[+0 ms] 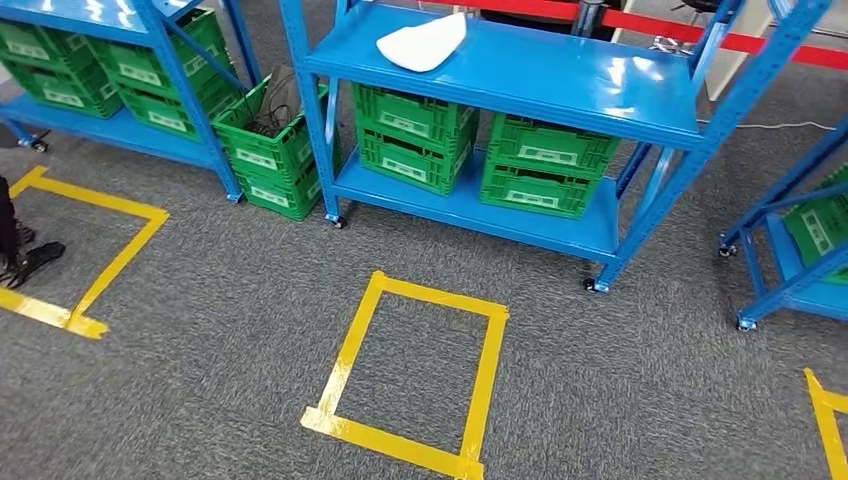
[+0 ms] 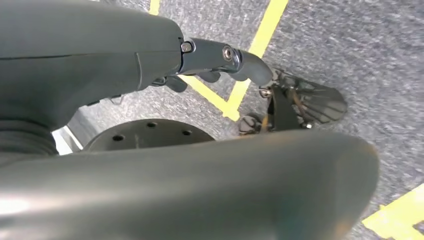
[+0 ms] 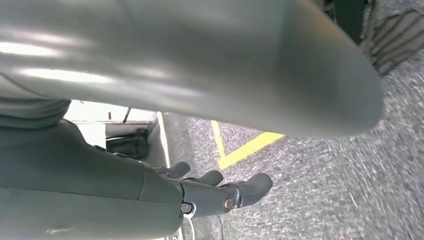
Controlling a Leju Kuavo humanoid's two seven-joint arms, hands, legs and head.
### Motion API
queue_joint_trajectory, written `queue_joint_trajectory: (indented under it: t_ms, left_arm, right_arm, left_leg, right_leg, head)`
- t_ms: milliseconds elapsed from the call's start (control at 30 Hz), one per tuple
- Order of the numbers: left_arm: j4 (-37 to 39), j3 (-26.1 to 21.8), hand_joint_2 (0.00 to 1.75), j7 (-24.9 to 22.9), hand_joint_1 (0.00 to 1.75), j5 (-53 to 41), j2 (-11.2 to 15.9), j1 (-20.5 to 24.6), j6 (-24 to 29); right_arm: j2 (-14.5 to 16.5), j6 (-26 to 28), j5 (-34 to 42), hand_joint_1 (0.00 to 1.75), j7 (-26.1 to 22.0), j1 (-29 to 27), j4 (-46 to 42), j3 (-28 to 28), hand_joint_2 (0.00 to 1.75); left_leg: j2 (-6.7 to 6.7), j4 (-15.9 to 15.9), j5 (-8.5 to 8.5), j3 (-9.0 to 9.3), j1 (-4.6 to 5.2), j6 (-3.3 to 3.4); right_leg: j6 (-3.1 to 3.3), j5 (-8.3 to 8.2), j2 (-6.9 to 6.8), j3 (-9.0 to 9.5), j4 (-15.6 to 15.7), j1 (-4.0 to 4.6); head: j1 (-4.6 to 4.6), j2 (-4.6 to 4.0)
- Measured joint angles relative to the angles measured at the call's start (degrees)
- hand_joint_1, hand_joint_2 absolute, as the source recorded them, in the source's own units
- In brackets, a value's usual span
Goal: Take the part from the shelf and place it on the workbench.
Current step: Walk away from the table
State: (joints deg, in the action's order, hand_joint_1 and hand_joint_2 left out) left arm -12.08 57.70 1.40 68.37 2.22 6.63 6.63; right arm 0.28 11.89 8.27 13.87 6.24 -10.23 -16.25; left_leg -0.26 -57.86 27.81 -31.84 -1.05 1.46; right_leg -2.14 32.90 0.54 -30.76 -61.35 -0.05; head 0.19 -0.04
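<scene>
- Head view: a white part (image 1: 424, 44) lies on the top board of the blue shelf (image 1: 560, 75), green crates (image 1: 480, 148) on the board below it.
- Yellow tape square (image 1: 415, 375) marks the grey carpet in front of the shelf.
- Left hand (image 2: 220, 62) hangs empty above the carpet, fingers loosely apart.
- Right hand (image 3: 215, 192) likewise released, holding nothing.

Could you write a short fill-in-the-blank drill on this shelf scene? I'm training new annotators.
1. The white part lies on the ____ level of the blue shelf.
2. The crates under it are ____.
3. The tape square on the carpet is ____.
4. The left hand holds ____.

Missing: top; green; yellow; nothing
</scene>
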Motion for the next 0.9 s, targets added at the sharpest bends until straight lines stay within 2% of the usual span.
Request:
queue_joint_trajectory:
  t_ms: [67, 100, 133, 167, 200, 233, 267, 300, 333, 433, 500, 533, 600, 633, 667, 700, 767, 800, 833, 900]
  left_arm:
    - [0.0, 0.0, 0.00, 0.6, 0.00, 0.2, -0.2, 0.0, 0.0]
    - [0.0, 0.0, 0.00, 0.9, 0.00, 0.2, -0.3, 0.0, 0.0]
    - [0.0, 0.0, 0.00, 1.1, 0.00, 0.2, -0.3, 0.0, 0.0]
    - [0.0, 0.0, 0.00, 1.4, 0.00, 0.2, -0.4, -0.1, -0.1]
    - [0.0, 0.0, 0.00, 1.8, 0.00, 0.2, -0.4, -0.1, -0.1]
    - [0.0, 0.0, 0.00, 2.2, 0.00, 0.2, -0.5, -0.2, -0.1]
    - [0.0, 0.0, 0.00, 2.6, 0.00, 0.2, -0.6, -0.2, -0.1]
    - [0.0, 0.0, 0.00, 3.0, 0.00, 0.2, -0.6, -0.2, -0.1]
    - [0.0, -0.1, 0.00, 3.4, 0.00, 0.2, -0.7, -0.1, -0.2]
    - [0.0, -0.1, 0.00, 4.1, 0.00, 0.3, -0.7, 0.0, -0.2]
    - [0.0, -0.2, 0.00, 4.4, 0.00, 0.6, -0.6, 0.0, -0.4]
    - [0.1, -0.2, 0.00, 4.4, 0.00, 0.8, -0.6, 0.0, -0.5]
    - [0.1, -0.3, 0.00, 4.4, 0.00, 1.2, -0.5, -0.1, -0.7]
    - [0.1, -0.4, 0.00, 4.4, 0.00, 1.3, -0.5, -0.2, -0.8]
    - [0.2, -0.4, 0.00, 4.4, 0.00, 1.4, -0.5, -0.3, -0.8]
    - [0.2, -0.4, 0.00, 4.4, 0.00, 1.5, -0.4, -0.4, -0.8]
    - [0.3, -0.4, 0.00, 4.4, 0.00, 1.8, -0.3, -0.5, -0.8]
    - [0.3, -0.5, 0.00, 4.4, 0.00, 2.0, -0.3, -0.5, -0.8]
    - [0.3, -0.6, 0.00, 4.6, 0.00, 2.3, -0.2, -0.5, -0.7]
    - [0.4, -1.0, 0.00, 5.3, 0.00, 3.1, -0.1, -0.5, -0.6]
  right_arm:
    - [-0.4, 0.0, 0.2, 0.00, 0.0, 0.0, 0.0, 0.1, 0.00]
    - [-0.6, 0.0, 0.3, 0.00, -0.1, -0.1, 0.0, 0.2, 0.00]
    - [-0.7, -0.2, 0.3, 0.00, -0.3, -0.2, 0.0, 0.3, 0.00]
    - [-0.9, -0.3, 0.3, 0.00, -0.6, -0.2, 0.0, 0.4, 0.00]
    - [-1.0, -0.4, 0.3, 0.00, -1.0, -0.3, 0.0, 0.4, 0.00]
    - [-1.1, -0.6, 0.3, 0.00, -1.3, -0.4, 0.0, 0.4, 0.00]
    - [-1.3, -0.6, 0.3, 0.00, -1.5, -0.4, 0.0, 0.5, 0.00]
    - [-1.4, -0.7, 0.4, 0.00, -1.6, -0.4, 0.0, 0.5, 0.00]
    - [-1.5, -0.8, 0.4, 0.00, -1.8, -0.3, 0.0, 0.5, 0.00]
    - [-1.7, -1.0, 0.3, 0.00, -2.2, -0.3, 0.0, 0.7, 0.00]
    - [-1.7, -1.1, 0.4, 0.00, -2.5, -0.3, -0.1, 0.8, 0.00]
    - [-1.7, -1.0, 0.4, 0.00, -2.5, -0.4, -0.1, 0.8, 0.00]
    - [-1.7, -1.0, 0.5, 0.00, -2.7, -0.4, -0.1, 0.8, 0.00]
    - [-1.7, -1.0, 0.5, 0.00, -2.7, -0.4, -0.1, 0.9, 0.00]
    - [-1.7, -1.0, 0.5, 0.00, -2.8, -0.4, -0.1, 0.9, 0.00]
    - [-1.7, -1.0, 0.6, 0.00, -2.8, -0.4, -0.1, 0.9, 0.00]
    - [-1.7, -1.2, 0.7, 0.00, -3.0, -0.5, -0.1, 0.9, 0.00]
    - [-1.7, -1.3, 0.8, 0.00, -3.0, -0.5, -0.1, 0.9, 0.00]
    - [-1.7, -1.4, 0.8, 0.00, -3.0, -0.5, -0.1, 0.9, 0.00]
    - [-1.6, -1.5, 0.9, 0.00, -2.9, -0.4, -0.1, 1.0, 0.00]
  left_leg:
    - [0.02, 0.1, 0.28, 0.14, 0.04, 0.40]
    - [0.03, 0.1, 0.45, 0.23, 0.08, 0.48]
    - [0.02, 0.1, 0.66, 0.43, 0.12, 0.51]
    - [-0.02, 0.1, 0.89, 0.73, 0.13, 0.50]
    - [-0.08, 0.1, 1.15, 1.14, 0.14, 0.44]
    - [-0.14, 0.1, 1.43, 1.47, 0.14, 0.34]
    - [-0.16, 0.1, 1.77, 1.70, 0.23, 0.13]
    - [-0.17, 0.1, 2.09, 1.76, 0.28, -0.13]
    - [-0.16, 0.2, 2.38, 1.76, 0.29, -0.44]
    - [-0.09, 0.4, 3.07, 2.53, 0.11, -1.43]
    - [-0.02, -2.3, 4.67, 1.77, 0.11, -1.88]
    - [-0.01, -5.4, 6.06, 0.22, 0.08, -1.96]
    - [0.00, -12.9, 8.79, -4.38, 0.06, -2.15]
    - [0.00, -15.1, 8.93, -6.16, 0.05, -2.18]
    - [0.01, -15.3, 7.88, -6.95, 0.06, -2.16]
    - [0.01, -13.2, 5.76, -6.59, 0.06, -2.07]
    - [0.05, -5.7, 1.02, -3.81, 0.14, -1.72]
    - [0.07, -2.7, -0.26, -2.37, 0.20, -1.54]
    - [0.08, -0.9, -0.71, -1.39, 0.32, -1.34]
    - [0.05, -0.3, -0.47, -0.61, 0.51, -0.91]
  right_leg:
    - [-0.49, 3.33, -0.06, -4.45, -7.9, -0.22]
    - [-0.60, 4.28, -0.06, -6.63, -11.3, -0.29]
    - [-0.63, 4.08, -0.07, -8.03, -13.0, -0.32]
    - [-0.58, 2.68, -0.07, -8.37, -12.4, -0.33]
    - [-0.43, 0.32, -0.07, -7.57, -9.7, -0.32]
    - [-0.16, -2.42, -0.09, -6.09, -5.5, -0.27]
    - [0.16, -4.26, -0.12, -4.61, -1.6, -0.14]
    - [0.51, -5.29, -0.15, -3.38, 1.2, 0.02]
    - [0.87, -5.42, -0.16, -2.78, 2.7, 0.21]
    - [1.89, -4.97, -0.09, -1.45, 3.6, 0.42]
    - [2.51, -5.28, -0.15, 0.01, 4.5, 0.18]
    - [2.74, -5.34, -0.22, 0.27, 4.7, 0.11]
    - [3.11, -5.07, -0.28, 0.52, 4.7, 0.15]
    - [3.16, -4.83, -0.23, 0.72, 4.7, 0.18]
    - [3.12, -4.53, -0.15, 1.07, 4.7, 0.20]
    - [3.03, -4.18, -0.07, 1.54, 4.7, 0.21]
    - [2.64, -3.25, -0.01, 2.30, 4.7, 0.30]
    - [2.34, -2.75, 0.01, 2.46, 4.6, 0.36]
    - [2.00, -2.34, 0.02, 2.48, 4.6, 0.39]
    - [1.31, -1.93, 0.05, 2.62, 4.7, 0.33]
  head:
    - [0.84, 0.00]
    - [1.05, 0.00]
    - [1.19, 0.00]
    - [1.36, 0.00]
    - [1.56, 0.00]
    - [1.81, 0.00]
    - [2.02, 0.00]
    - [2.17, 0.00]
    - [2.20, 0.00]
    - [2.15, 0.00]
    - [1.80, 0.00]
    - [1.44, 0.00]
    - [0.80, 0.00]
    - [0.57, 0.00]
    - [0.37, 0.00]
    - [0.14, 0.00]
    - [-0.27, 0.00]
    - [-0.38, 0.00]
    - [-0.40, 0.00]
    - [-0.32, 0.00]
